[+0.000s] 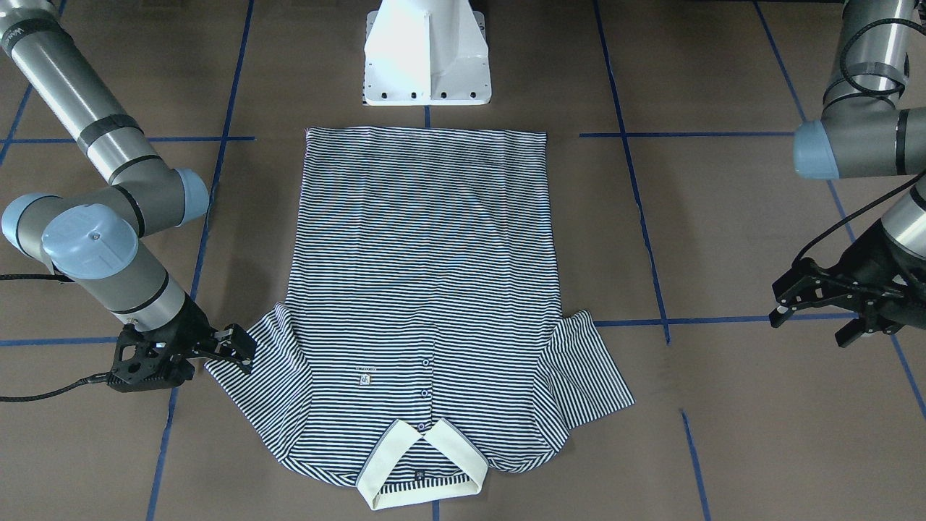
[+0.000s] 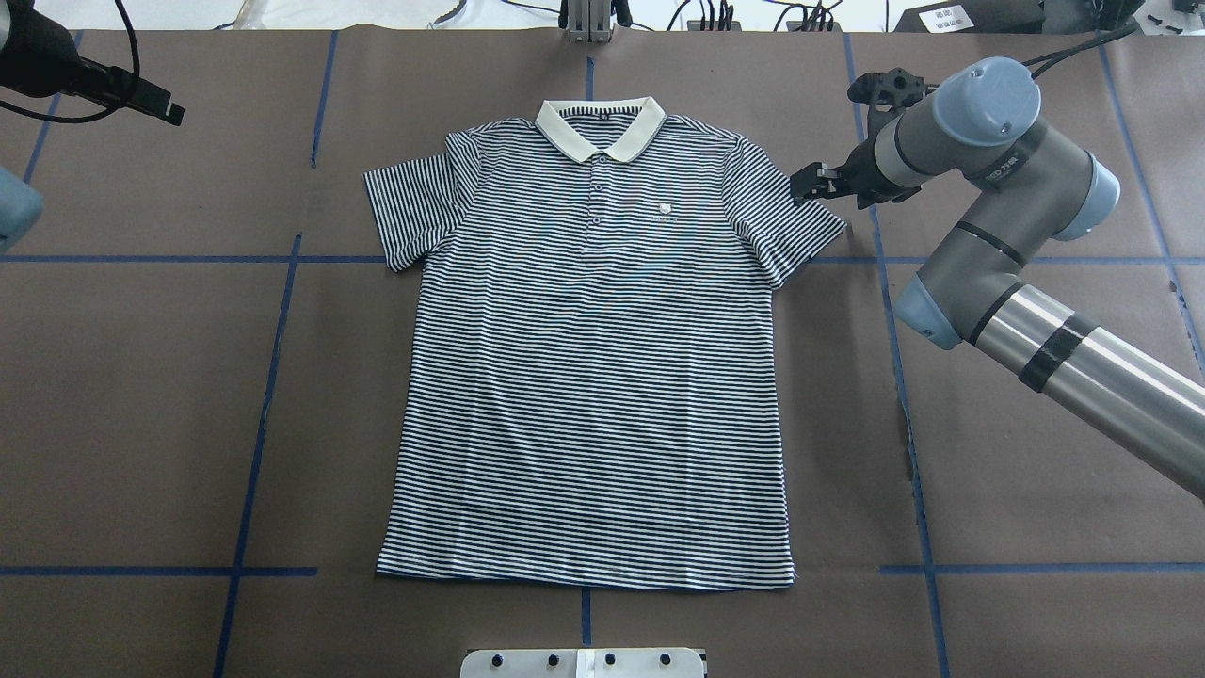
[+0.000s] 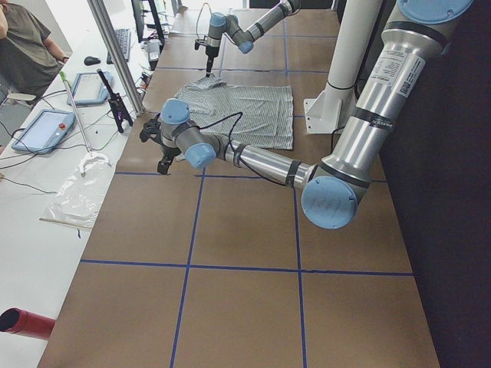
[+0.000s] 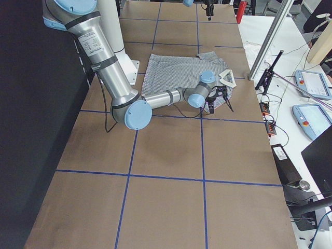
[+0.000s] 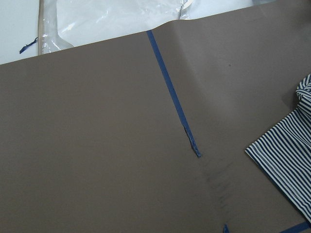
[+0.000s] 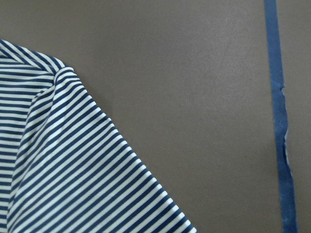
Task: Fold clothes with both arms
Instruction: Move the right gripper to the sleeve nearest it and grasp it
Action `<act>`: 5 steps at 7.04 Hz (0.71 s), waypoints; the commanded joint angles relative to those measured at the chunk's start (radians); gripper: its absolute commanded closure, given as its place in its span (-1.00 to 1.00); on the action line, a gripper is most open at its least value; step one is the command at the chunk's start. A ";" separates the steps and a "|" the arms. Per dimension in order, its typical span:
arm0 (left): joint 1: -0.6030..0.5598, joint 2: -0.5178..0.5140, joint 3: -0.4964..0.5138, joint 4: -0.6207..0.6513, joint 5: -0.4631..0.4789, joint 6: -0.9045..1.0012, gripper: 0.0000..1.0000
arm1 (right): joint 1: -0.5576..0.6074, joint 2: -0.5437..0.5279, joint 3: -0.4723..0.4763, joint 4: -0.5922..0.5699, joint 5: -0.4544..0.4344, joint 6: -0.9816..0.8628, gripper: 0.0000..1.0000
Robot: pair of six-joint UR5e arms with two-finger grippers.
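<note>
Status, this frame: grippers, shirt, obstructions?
Both open, empty: right gripper at sleeve edge, left gripper off the cloth. Unfolded polo shirt lies flat. Nothing blocking.

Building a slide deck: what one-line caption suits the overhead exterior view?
Navy-and-white striped polo shirt lies flat on brown table, right gripper poised at one sleeve.
</note>
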State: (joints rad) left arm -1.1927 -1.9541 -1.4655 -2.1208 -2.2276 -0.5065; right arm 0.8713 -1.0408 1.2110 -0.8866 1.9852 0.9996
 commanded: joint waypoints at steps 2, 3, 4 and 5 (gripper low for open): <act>-0.001 0.001 -0.006 -0.001 -0.001 -0.001 -1.00 | -0.003 0.001 -0.013 -0.012 0.000 -0.003 -0.82; -0.001 0.003 -0.006 -0.001 -0.003 -0.001 -1.00 | -0.003 0.004 -0.013 -0.041 0.001 -0.004 -0.81; -0.001 0.006 -0.006 -0.001 -0.003 -0.001 -1.00 | -0.003 0.004 -0.013 -0.043 0.000 -0.003 -0.49; -0.002 0.007 -0.010 -0.001 -0.003 -0.003 -1.00 | -0.003 0.004 -0.013 -0.043 0.001 -0.003 0.04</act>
State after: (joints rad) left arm -1.1939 -1.9490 -1.4723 -2.1215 -2.2302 -0.5081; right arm 0.8683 -1.0376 1.1986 -0.9254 1.9856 0.9967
